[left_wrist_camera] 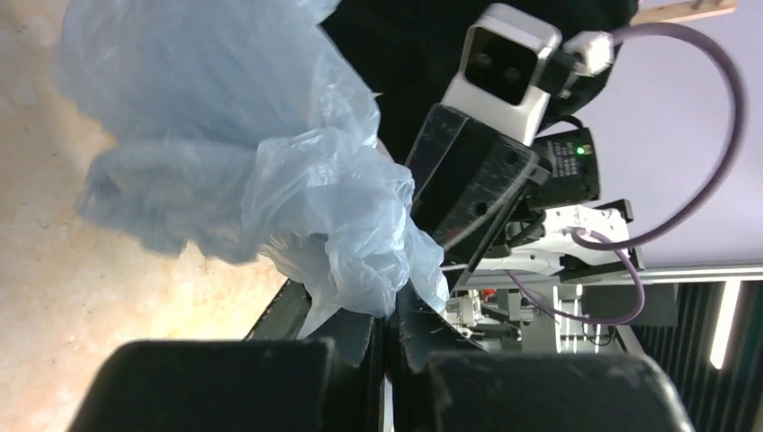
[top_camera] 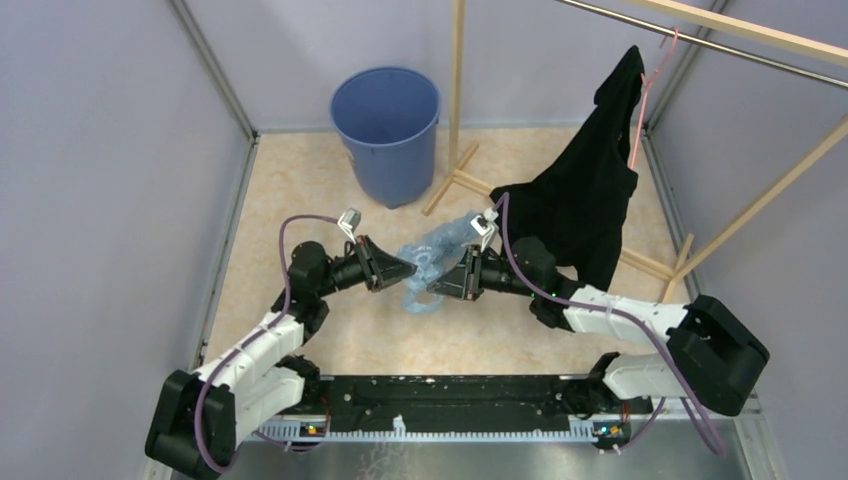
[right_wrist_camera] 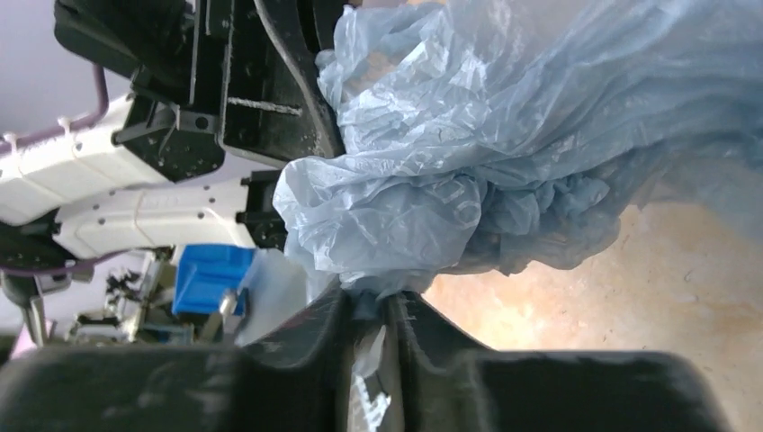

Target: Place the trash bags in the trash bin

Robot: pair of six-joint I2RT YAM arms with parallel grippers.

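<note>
Top view only: trash bin (top_camera: 385, 135) stands upright with its mouth open, at the far side of the tabletop (top_camera: 290, 200). Neither wrist view shows it.
Left wrist view only: the right arm's wrist camera (left_wrist_camera: 504, 67) seen head-on, with a green light lit on the arm below it.
Right wrist view only: faint pale lettering on the plastic.
Arm pose: both arms reach forward from their bases and bend inward. The 2 grippers point at each other, tips close together, on the near side of the trash bin.
Left gripper (top_camera: 405, 268): fingers pressed almost together, pinching a fold of the trash bag (top_camera: 437, 252).
Right gripper (top_camera: 436, 290): fingers drawn in to a narrow slit, with a fold of the trash bag nipped between them.
Trash bag: 1 crumpled light-blue bundle, held between the 2 grippers. It bulges beyond both sets of fingertips, and 1 loop hangs down.
Trash bag position: nearer the arm bases than the trash bin, slightly to its right, well apart from it and outside it.
Black garment (top_camera: 580, 205): hangs to the right of the trash bin, behind the right arm.
</note>
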